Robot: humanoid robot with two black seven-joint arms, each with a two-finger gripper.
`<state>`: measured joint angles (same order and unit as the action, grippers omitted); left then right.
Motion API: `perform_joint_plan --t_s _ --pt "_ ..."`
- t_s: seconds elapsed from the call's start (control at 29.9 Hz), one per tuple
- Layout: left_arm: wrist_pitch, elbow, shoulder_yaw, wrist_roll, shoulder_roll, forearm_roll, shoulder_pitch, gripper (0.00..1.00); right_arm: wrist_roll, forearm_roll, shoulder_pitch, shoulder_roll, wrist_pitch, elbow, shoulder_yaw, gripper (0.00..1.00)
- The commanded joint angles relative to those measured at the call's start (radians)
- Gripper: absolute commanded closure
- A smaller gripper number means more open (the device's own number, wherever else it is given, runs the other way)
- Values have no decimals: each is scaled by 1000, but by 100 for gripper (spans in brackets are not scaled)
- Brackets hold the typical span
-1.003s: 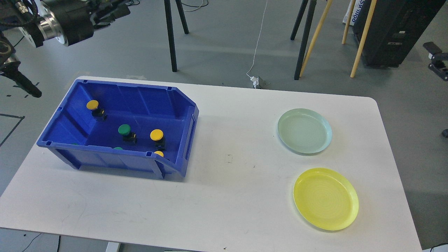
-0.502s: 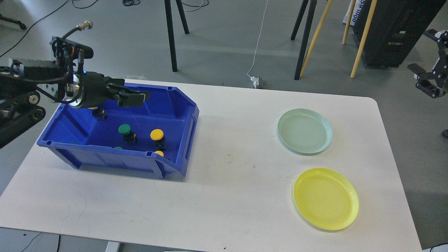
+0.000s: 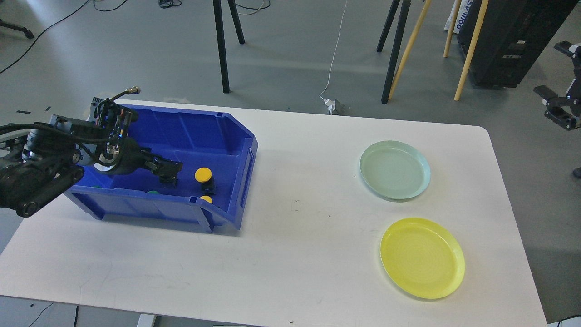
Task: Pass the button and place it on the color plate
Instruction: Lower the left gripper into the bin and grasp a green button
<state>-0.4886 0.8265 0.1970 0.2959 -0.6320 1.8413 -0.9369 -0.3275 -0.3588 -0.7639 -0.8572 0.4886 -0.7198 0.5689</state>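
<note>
A white table (image 3: 295, 254) with rounded corners fills the lower view, its top lightly scuffed. Beyond the table lies a grey floor (image 3: 281, 59). Behind the table stand black tripod legs (image 3: 222, 45) and pale wooden poles (image 3: 470, 50). A white cable (image 3: 336, 50) runs down to a plug (image 3: 331, 106) at the table's far edge. A black cabinet (image 3: 508, 41) stands behind the table's far right corner.

One blue bin (image 3: 236, 150) sat on the desk (image 3: 290, 254) beside two plates, one pale green (image 3: 395, 169) and one yellow (image 3: 422, 257). Two yellow buttons (image 3: 203, 174) (image 3: 206, 199) were visible inside the bin.
</note>
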Motion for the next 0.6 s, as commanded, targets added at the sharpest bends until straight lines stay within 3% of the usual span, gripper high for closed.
perform_joint_plan --t_s 0.0,0.43,0.57 --pt "0 -59 4 2 40 -13 4 1 -1 0 0 1 0 -1 -12 2" --pt "31 -243 -5 29 120 -20 7 1 -1 0 3 6 0 0 -15 2" --pt "33 -259 -7 43 140 -17 13 8 -1 -17 5 10 0 0 -15 2"
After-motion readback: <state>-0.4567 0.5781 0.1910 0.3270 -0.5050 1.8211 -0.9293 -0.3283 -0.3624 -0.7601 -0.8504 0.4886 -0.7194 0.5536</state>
